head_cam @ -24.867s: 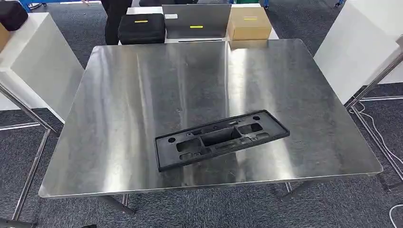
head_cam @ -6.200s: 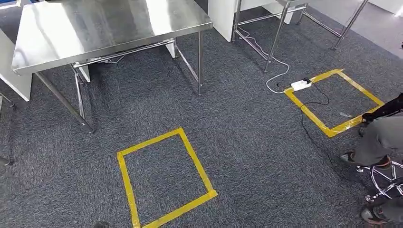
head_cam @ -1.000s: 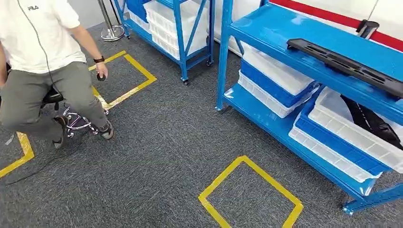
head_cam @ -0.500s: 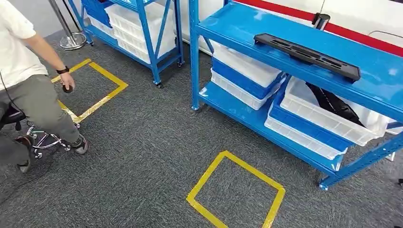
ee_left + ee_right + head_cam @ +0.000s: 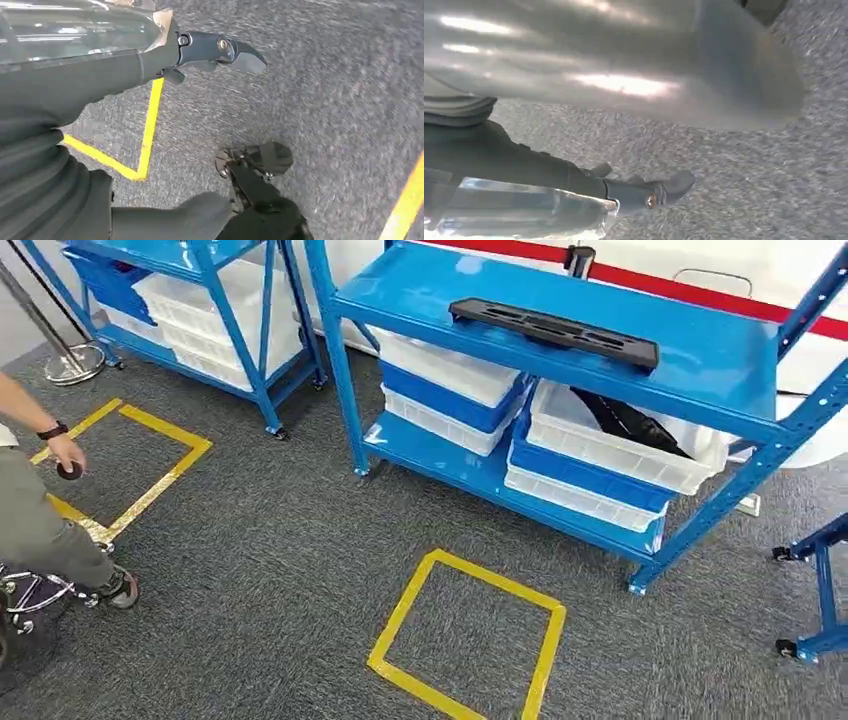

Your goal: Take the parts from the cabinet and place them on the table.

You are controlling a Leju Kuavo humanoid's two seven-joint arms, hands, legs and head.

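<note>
View swung right since earlier; black part point(image 5: 553, 333) near shelf point(image 5: 700, 360) front edge; both hands empty, fingers apart.

Bright even indoor light, soft shadows under the blue shelving point(image 5: 560, 335), wrist views motion-blurred, glare streaks on silver arm covers

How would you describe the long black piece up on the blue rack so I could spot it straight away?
Find the nearer blue rack, the one behind the yellow tape square on the carpet. On its upper shelf lies a long, flat black part with cut-outs. Unlike the other black part sitting in a white bin below, it lies bare on the open shelf.
</note>
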